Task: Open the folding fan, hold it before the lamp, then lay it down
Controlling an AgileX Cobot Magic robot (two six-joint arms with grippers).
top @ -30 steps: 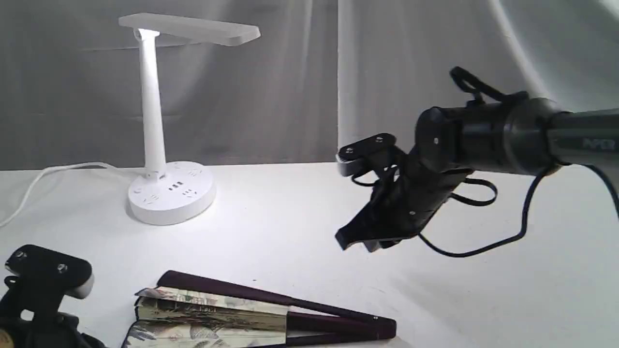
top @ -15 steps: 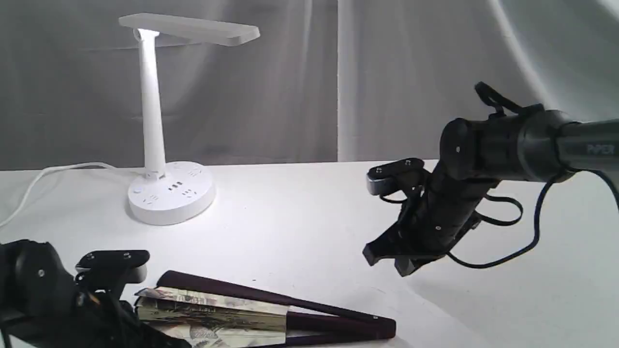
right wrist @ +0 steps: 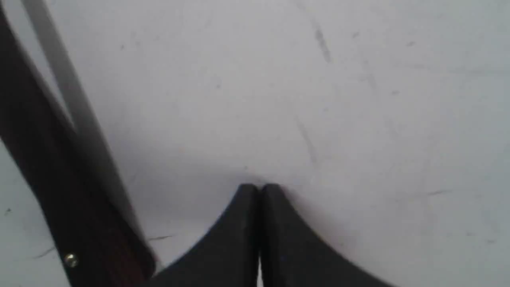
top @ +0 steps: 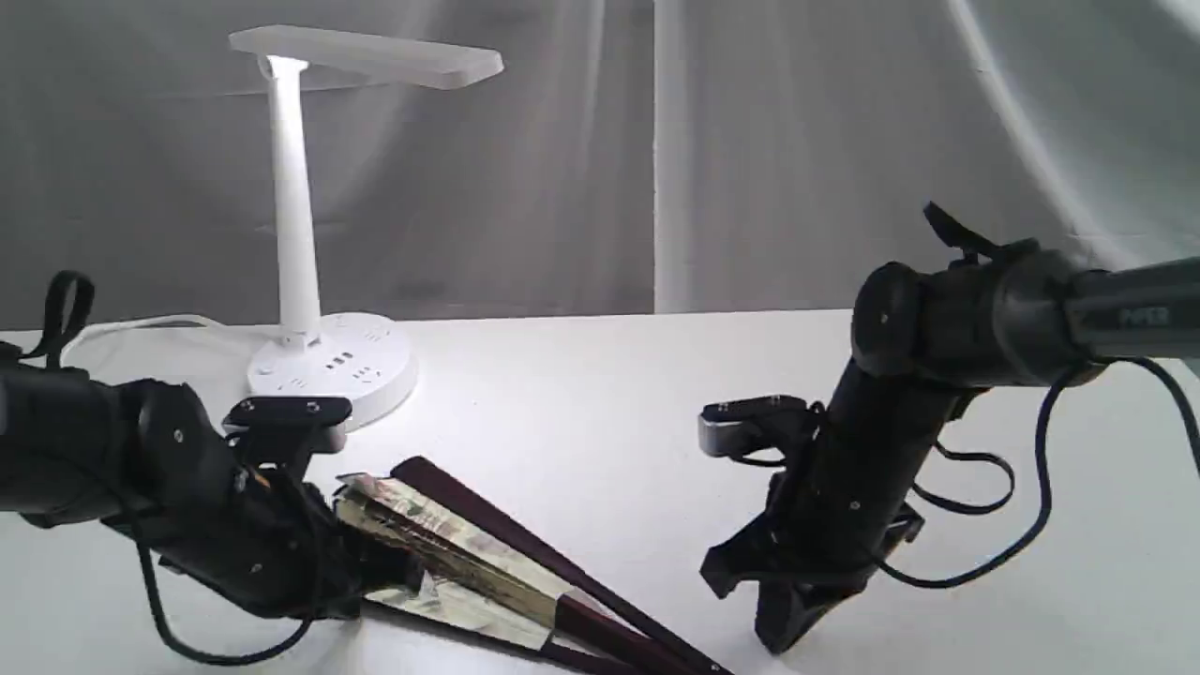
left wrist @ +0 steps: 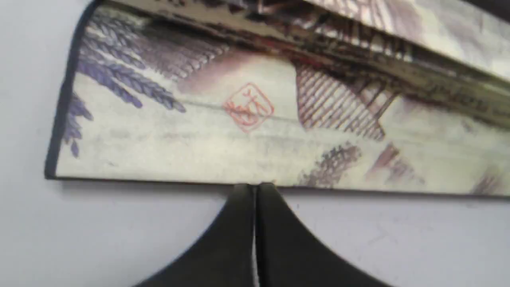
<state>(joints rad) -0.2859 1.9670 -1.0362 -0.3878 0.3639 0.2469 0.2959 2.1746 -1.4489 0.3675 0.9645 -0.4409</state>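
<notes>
The folding fan (top: 459, 548) lies on the white table near the front, only slightly spread, its dark ribs running toward the right front. In the left wrist view its painted cream paper (left wrist: 247, 131) fills the upper part. My left gripper (top: 398, 574) is shut and empty, its tips (left wrist: 255, 186) touching the fan's paper edge. My right gripper (top: 780, 639) points down at the table, shut and empty (right wrist: 259, 187), beside the fan's rib end with its rivet (right wrist: 71, 260). The white lamp (top: 292, 206) stands lit at the back left.
The lamp's round base with sockets (top: 330, 371) and its white cord (top: 112, 326) sit behind my left arm. A grey curtain (top: 750, 150) hangs behind the table (top: 581, 394). Black cables (top: 984, 506) loop under the right arm.
My left arm came in from the lower left to the fan's paper end, and the fan turned, its wide end now farther back. The right gripper sank toward the table beside the ribs.
</notes>
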